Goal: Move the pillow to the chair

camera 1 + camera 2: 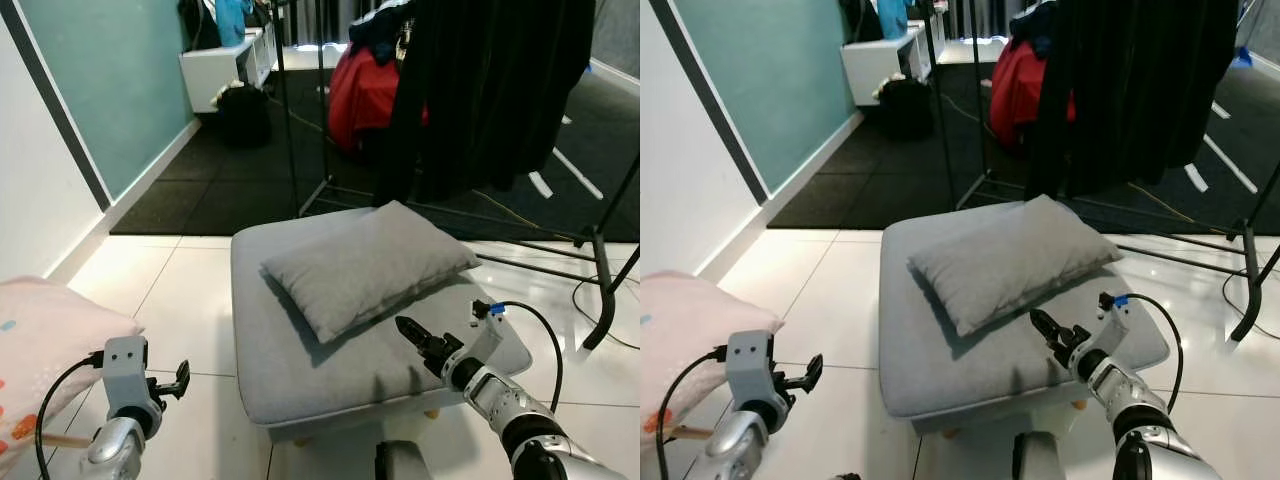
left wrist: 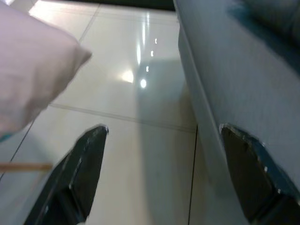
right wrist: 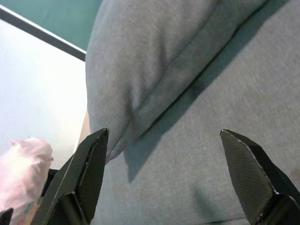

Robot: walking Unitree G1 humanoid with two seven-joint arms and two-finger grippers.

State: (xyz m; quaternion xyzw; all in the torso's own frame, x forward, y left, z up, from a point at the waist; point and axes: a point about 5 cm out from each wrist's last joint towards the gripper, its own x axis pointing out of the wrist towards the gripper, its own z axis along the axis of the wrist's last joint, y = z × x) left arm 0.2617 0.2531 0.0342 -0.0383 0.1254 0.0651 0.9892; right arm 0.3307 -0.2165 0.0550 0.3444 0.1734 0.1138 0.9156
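Both jaws apart, gripping nothing, grey pillow (image 1: 367, 262) lying diagonally across ottoman (image 1: 300, 380).

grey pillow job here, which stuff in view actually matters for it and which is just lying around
Belongs to the job:
- grey pillow, lying on the grey ottoman
- right gripper, open, over the ottoman near the pillow
- left gripper, open, low over the floor

Just lying about:
- pink cushion
- black garments on the clothes rack
- red jacket

pink cushion (image 1: 45, 345): cut by left edge | clothes rack (image 1: 480, 90): top cropped
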